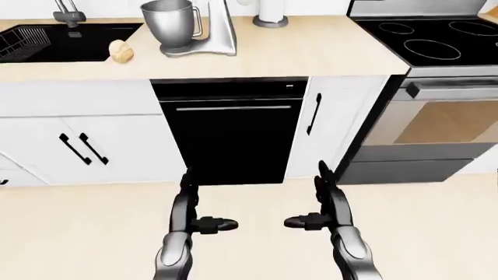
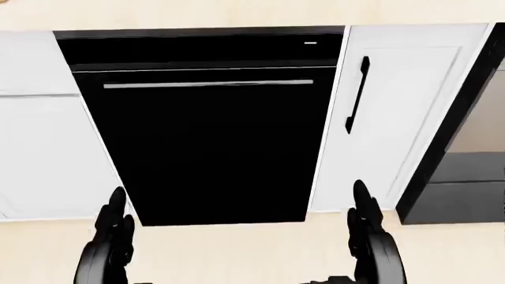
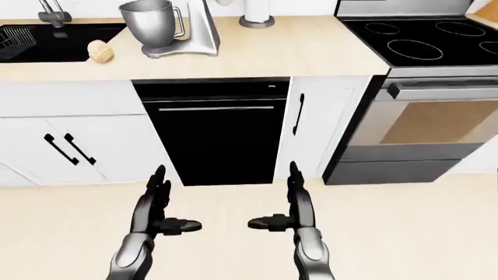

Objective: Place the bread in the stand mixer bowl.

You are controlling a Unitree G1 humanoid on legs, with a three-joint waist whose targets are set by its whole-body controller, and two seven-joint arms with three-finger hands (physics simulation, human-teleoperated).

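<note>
— Up and to the left of both hands, what sits on the counter?

— Far above the left hand (image 1: 191,216), a black sink (image 1: 54,44) is set into the pale counter (image 1: 272,55). Just right of it, at the basin's edge, lies the bread (image 1: 121,51), a small pale roll. Right of the bread, near but apart, stands the stand mixer (image 1: 206,32), its steel bowl (image 1: 171,23) upright.

— And the hands themselves?

— Both are empty, fingers spread and thumbs turned inward, raised over the pale floor. Directly above the gap between them is a black dishwasher (image 1: 229,131).

— Anything beyond the right hand (image 1: 327,210)?

— Up and to its right, a white cabinet door (image 1: 331,119), then an oven (image 1: 436,128) under a black cooktop (image 1: 436,38).
</note>
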